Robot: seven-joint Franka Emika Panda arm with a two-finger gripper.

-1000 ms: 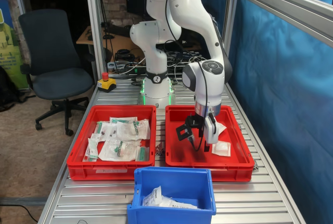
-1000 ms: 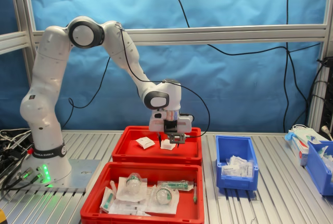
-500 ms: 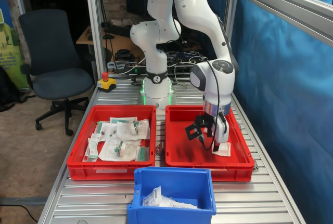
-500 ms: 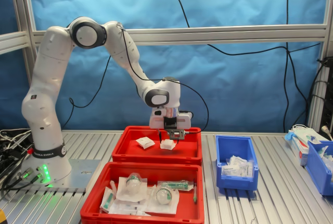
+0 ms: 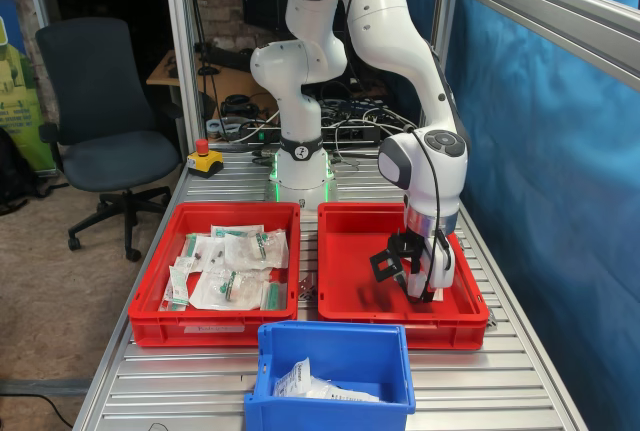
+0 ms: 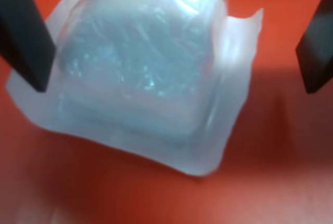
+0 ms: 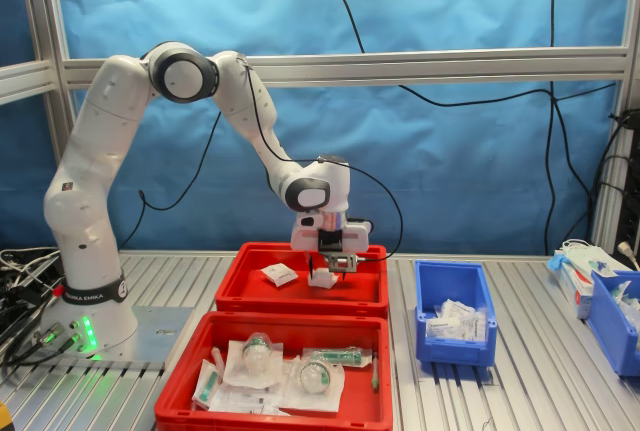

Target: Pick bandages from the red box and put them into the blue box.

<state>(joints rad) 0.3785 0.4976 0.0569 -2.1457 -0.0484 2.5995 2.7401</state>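
I see the gripper [image 6: 171,42] low inside the red box [image 6: 281,172], its jaws spread wide with a bandage packet [image 6: 140,68] lying flat on the floor between them, neither finger [image 6: 23,31] touching it. In the second exterior view, another packet [image 7: 279,274] lies apart towards the second exterior view's left.

Exterior views face both red trays from different sides — wrist view close overhead
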